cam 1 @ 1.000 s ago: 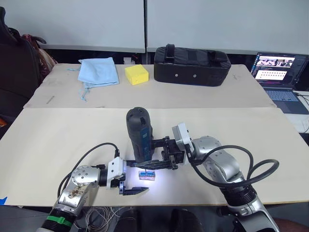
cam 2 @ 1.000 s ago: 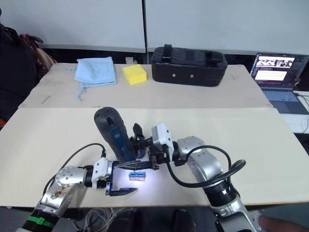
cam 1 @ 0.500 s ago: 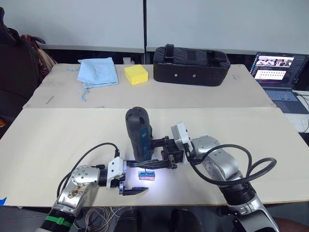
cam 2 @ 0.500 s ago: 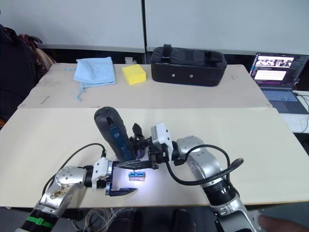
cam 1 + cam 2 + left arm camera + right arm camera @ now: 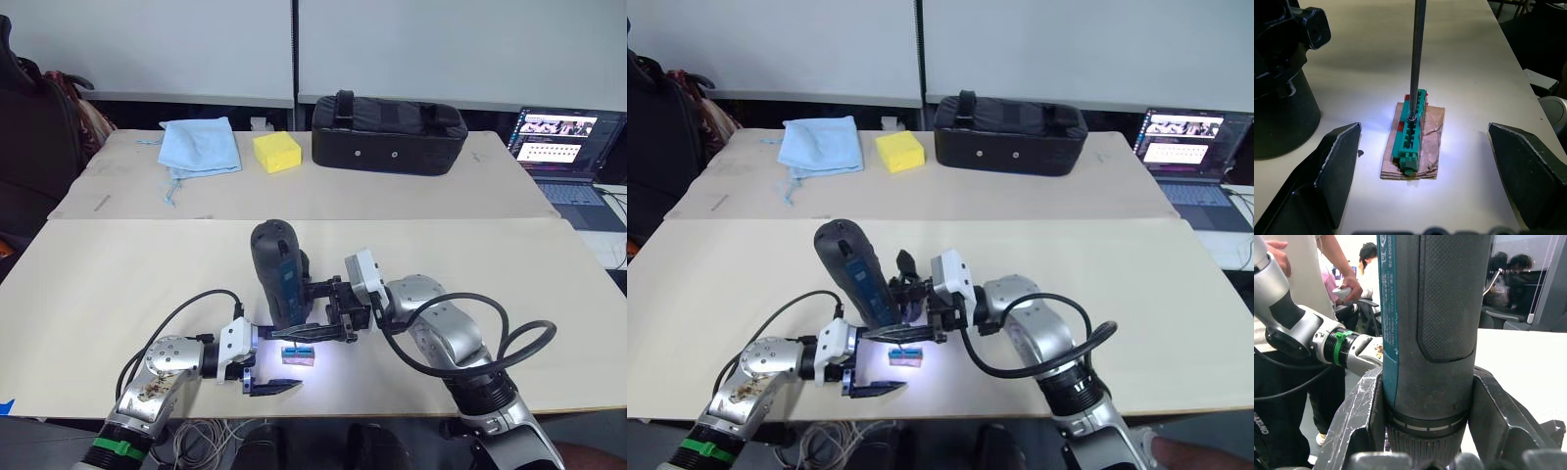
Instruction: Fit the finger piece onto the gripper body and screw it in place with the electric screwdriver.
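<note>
The electric screwdriver [image 5: 279, 269] stands nearly upright with my right gripper [image 5: 315, 299] shut around its lower barrel [image 5: 1427, 357]. Its thin bit [image 5: 1418, 49] comes down onto a small green-topped block [image 5: 1411, 129] lying on a brown card, lit by the tool's light. My left gripper [image 5: 1423, 128] is open low over the table, one finger on each side of that block and touching nothing. A black drum-shaped part, seemingly the gripper body [image 5: 1278, 98], stands just beside the block, behind the screwdriver [image 5: 904, 264]. I cannot make out the finger piece.
At the table's far side lie a blue cloth [image 5: 201, 145], a yellow sponge [image 5: 277, 151] and a long black bag [image 5: 389, 132]. A laptop [image 5: 568, 147] sits off to the far right. People [image 5: 1332, 264] stand beyond the table's near edge.
The right gripper and the screwdriver have shifted slightly downward. The left gripper and the green-topped block have stayed put.
</note>
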### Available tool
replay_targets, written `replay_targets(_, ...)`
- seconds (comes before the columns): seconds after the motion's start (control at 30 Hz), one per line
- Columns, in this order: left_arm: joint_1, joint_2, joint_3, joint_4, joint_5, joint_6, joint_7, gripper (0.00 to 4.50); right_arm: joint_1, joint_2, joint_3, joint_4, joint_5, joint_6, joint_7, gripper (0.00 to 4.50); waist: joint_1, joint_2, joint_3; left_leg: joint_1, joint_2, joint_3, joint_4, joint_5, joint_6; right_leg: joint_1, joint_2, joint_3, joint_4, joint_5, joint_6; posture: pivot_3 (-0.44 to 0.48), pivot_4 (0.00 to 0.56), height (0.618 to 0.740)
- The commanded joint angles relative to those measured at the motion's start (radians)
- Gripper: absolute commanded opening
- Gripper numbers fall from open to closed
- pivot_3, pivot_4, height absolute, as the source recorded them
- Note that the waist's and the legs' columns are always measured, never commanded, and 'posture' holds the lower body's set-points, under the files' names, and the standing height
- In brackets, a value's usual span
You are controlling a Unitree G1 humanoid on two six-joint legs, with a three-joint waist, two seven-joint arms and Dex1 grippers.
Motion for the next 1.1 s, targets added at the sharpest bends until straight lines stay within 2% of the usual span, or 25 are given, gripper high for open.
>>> replay_targets(0.03,0.02,0.001,-0.024,0.003,0.008,0.013,-0.007,4.41,0.005,-0.012,0.001,-0.01,0.011,-0.005,0.022,1.92,0.0,0.0,0.0,0.0,0.0,0.0,0.0,0.0,0.0,0.0,0.0,0.0,0.0,0.0,0.0,0.0,0.15,0.74)
replay_targets(0.67,0.015,0.007,0.011,0.004,-0.027,-0.005,-0.017,4.41,-0.05,-0.018,-0.051,-0.039,0.068,0.006,0.017,1.92,0.0,0.0,0.0,0.0,0.0,0.0,0.0,0.0,0.0,0.0,0.0,0.0,0.0,0.0,0.0,0.0,0.15,0.74)
replay_targets(0.97,0.046,0.022,0.078,-0.041,-0.121,-0.015,-0.058,4.41,-0.084,-0.021,-0.08,-0.109,0.145,0.082,-0.003,1.92,-0.002,0.0,0.0,0.0,0.001,0.0,0.0,0.0,0.0,-0.001,0.0,0.0,0.001,0.0,0.0,0.0,0.15,0.74)
replay_targets(1.1,0.082,0.048,0.142,-0.082,-0.169,0.0,-0.057,4.41,-0.101,-0.036,-0.111,-0.157,0.195,0.135,-0.022,1.92,-0.001,0.0,0.0,0.0,0.001,0.0,0.0,0.0,0.0,-0.001,0.0,0.0,0.001,0.0,-0.001,0.0,0.15,0.74)
